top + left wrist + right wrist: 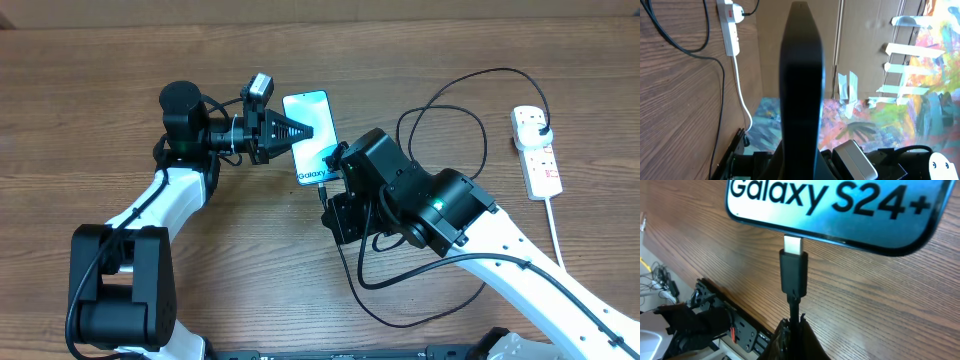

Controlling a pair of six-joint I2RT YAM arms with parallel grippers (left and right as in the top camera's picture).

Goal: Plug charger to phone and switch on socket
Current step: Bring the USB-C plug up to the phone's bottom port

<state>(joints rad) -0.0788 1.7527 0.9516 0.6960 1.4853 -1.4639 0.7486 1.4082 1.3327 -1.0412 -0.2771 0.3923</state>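
In the air above the middle of the wooden table (pixel 90 90): the phone (pixel 314 112), screen up, lit blue-teal. Reads "Galaxy S24+" across its near end in the right wrist view. At that end, the charger (pixel 793 275): black connector lined up with the phone's edge, silver tip meeting the port with some metal showing. Right gripper (pixel 795 342) pinched tight on the charger's cable just behind the connector. Left gripper (pixel 305 131) closed on the phone's left edge, holding it. Well off to the right, the socket (pixel 541 165): white, with the charger's white plug (pixel 540 124) in its far outlet. Red marks too small to read, switch position unclear. Thick white cord (pixel 556 235) trailing toward the table's near edge.
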